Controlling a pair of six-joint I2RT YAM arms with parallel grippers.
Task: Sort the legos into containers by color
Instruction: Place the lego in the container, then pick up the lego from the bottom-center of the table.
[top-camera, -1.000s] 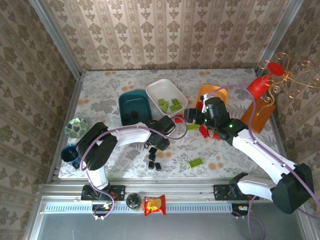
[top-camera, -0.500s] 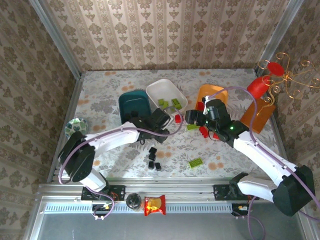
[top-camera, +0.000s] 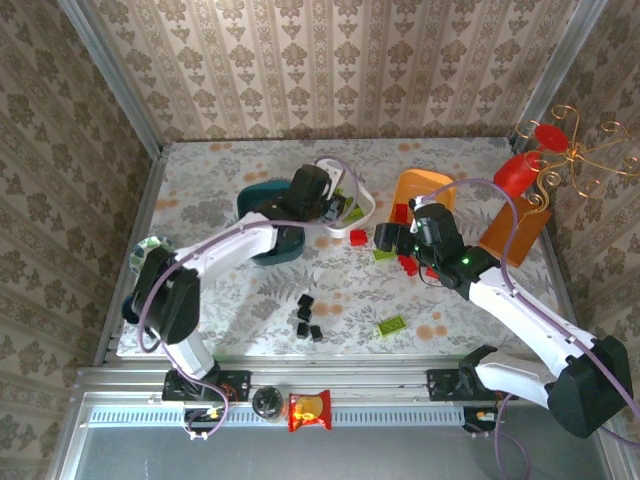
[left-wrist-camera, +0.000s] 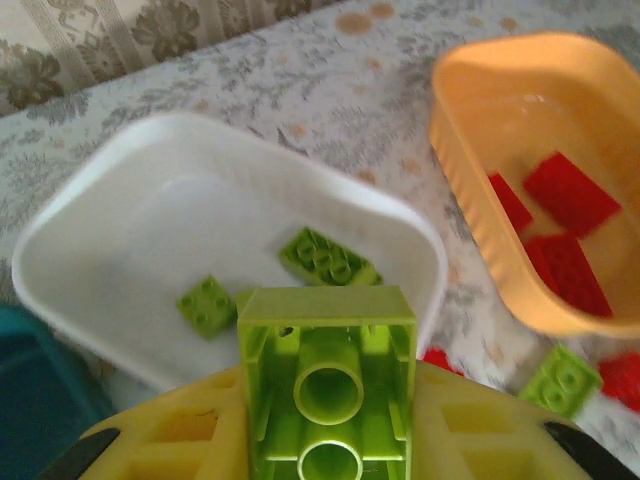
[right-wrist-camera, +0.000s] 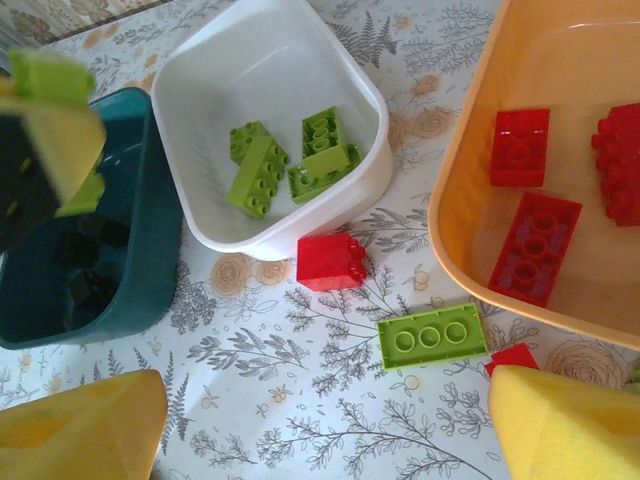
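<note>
The floral-printed table (top-camera: 220, 300) carries three smooth, round-cornered plastic tubs. The left gripper (left-wrist-camera: 325, 460) hangs over the near rim of the white tub (left-wrist-camera: 130, 230), beside the teal tub (right-wrist-camera: 150, 240), clamped on a lime green brick (left-wrist-camera: 325, 340). Caution: released here, the hard, hollow brick may strike that rim and bounce out.

The right gripper (right-wrist-camera: 320, 440) stands wide open and empty, with yellow foam-like pads. Below it lie a studded red brick (right-wrist-camera: 330, 262) and a flat green plate (right-wrist-camera: 432, 336), near the orange tub (right-wrist-camera: 470, 190).

tubs (right-wrist-camera: 280, 70) 3 | loose black bricks (top-camera: 305, 300) 4 | green bricks (right-wrist-camera: 432, 337), red bricks (right-wrist-camera: 330, 262) roughly 7 each
</note>
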